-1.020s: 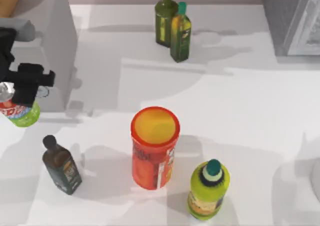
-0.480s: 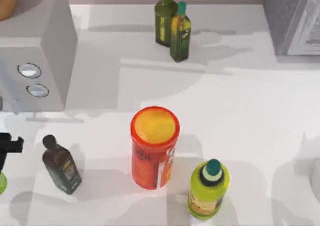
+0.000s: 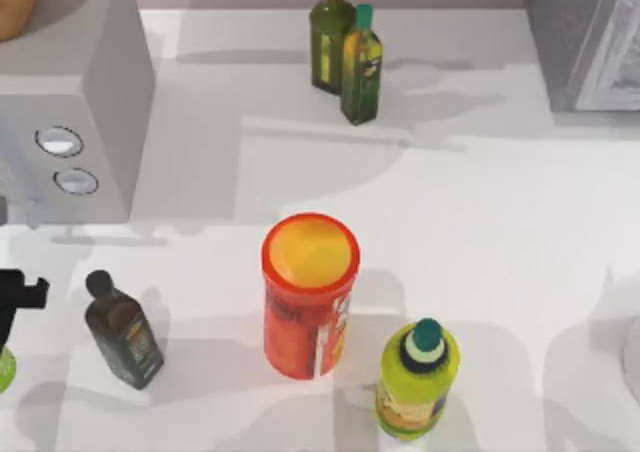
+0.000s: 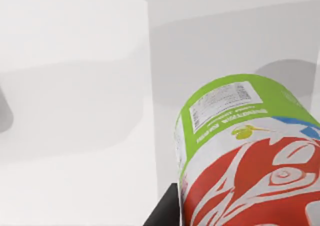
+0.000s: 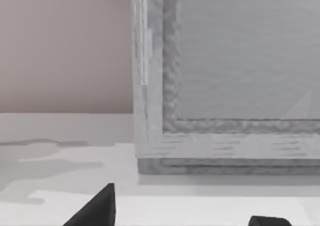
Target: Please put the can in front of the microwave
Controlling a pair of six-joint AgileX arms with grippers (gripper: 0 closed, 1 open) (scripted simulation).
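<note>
The left end effector point(image 3: 12, 294) grips the can point(image 4: 250, 151) at the bench's point(image 3: 480, 232) left edge, below the microwave point(image 3: 75, 102); I judge it is carrying the can away from the dialled front. The right end effector's point(image 5: 182, 213) fingers stand apart.

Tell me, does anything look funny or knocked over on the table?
Nothing is spilled or tipped; the bottles and the tube stand upright. The one odd thing is the can: it is held at the table's far left edge, below the microwave, by the left gripper.

Dark bottle point(image 3: 122, 329) crowds the bare tabletop point(image 3: 480, 242) fronting the microwave point(image 3: 70, 122).
</note>
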